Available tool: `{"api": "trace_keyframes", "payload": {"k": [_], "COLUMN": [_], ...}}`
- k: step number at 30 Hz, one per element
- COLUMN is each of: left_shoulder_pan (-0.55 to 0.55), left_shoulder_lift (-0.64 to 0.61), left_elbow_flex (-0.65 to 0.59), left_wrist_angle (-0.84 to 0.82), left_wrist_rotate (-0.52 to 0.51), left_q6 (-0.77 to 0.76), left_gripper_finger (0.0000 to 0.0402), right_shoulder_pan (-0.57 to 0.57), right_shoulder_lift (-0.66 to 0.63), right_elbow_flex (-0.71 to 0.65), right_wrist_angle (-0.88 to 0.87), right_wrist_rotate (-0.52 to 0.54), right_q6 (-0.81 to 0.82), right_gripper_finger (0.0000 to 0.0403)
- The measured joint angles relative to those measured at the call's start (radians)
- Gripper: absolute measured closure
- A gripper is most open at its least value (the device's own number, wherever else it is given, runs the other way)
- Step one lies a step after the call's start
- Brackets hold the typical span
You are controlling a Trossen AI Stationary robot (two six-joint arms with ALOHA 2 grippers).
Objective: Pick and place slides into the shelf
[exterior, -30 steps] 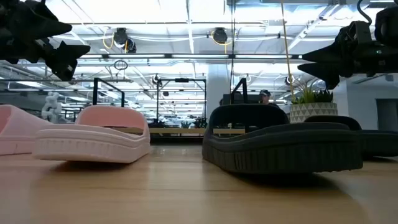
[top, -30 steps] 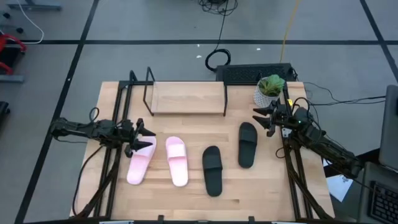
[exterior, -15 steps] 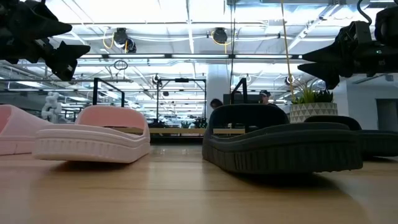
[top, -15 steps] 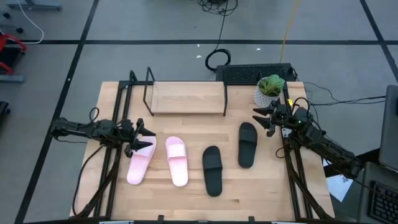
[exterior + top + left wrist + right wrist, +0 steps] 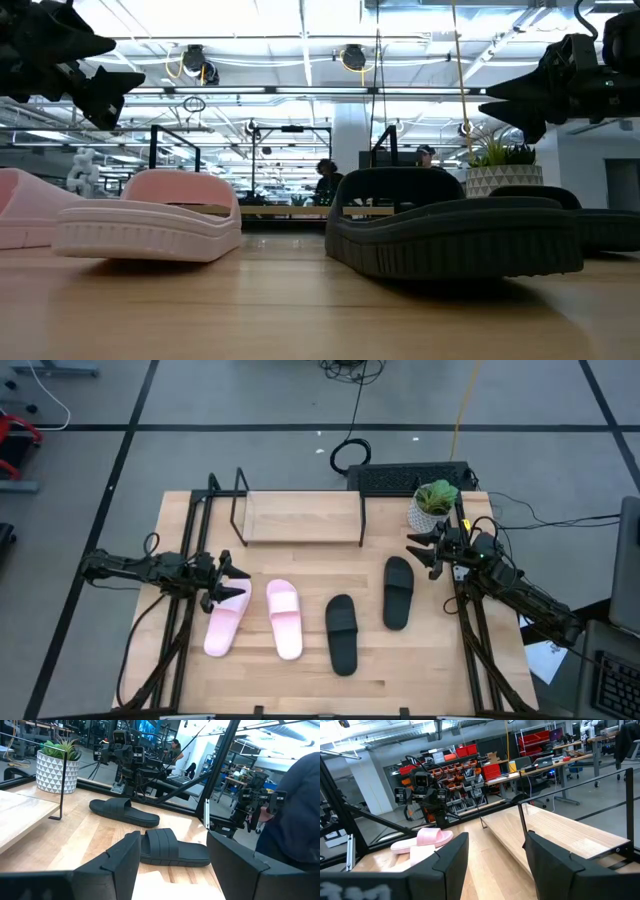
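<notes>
High view hanging overhead, looking straight down, taking in whole table (image 5: 400,660) plus surrounding floor. Low view sitting at tabletop level at near edge, facing level across toward room behind; slides filling lower frame, very close. Left wrist view riding on left arm, facing across table toward right arm. Right wrist view riding on right arm, facing back toward left arm. Sharing: black slide (image 5: 341,634) (image 5: 455,235) (image 5: 170,847), pink slide (image 5: 284,619) (image 5: 150,225) (image 5: 422,840), shelf (image 5: 303,518) (image 5: 555,832).

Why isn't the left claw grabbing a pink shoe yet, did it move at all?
No. The left claw hangs at the same spot over the outer pink slide, just as far from the shelf as before.
</notes>
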Motion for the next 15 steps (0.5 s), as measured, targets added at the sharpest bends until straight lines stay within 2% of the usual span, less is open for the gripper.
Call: {"api": "trace_keyframes", "payload": {"k": [6, 11, 15], "left_shoulder_pan": [0.0, 0.0, 0.0], "left_shoulder_lift": [0.0, 0.0, 0.0], "left_elbow_flex": [0.0, 0.0, 0.0], "left_wrist_angle": [0.0, 0.0, 0.0], "left_wrist_rotate": [0.0, 0.0, -0.007], "left_q6": [0.0, 0.0, 0.004], "left_gripper_finger": [0.0176, 0.0176, 0.0176], "right_shoulder_pan": [0.0, 0.0, 0.0], "right_shoulder_lift": [0.0, 0.0, 0.0], "right_elbow_flex": [0.0, 0.0, 0.0], "right_wrist_angle": [0.008, 0.017, 0.098], "right_wrist_rotate": [0.027, 0.024, 0.035], "right_q6": [0.021, 0.281, 0.453], "right_gripper_finger": [0.0218, 0.0218, 0.0218]}}
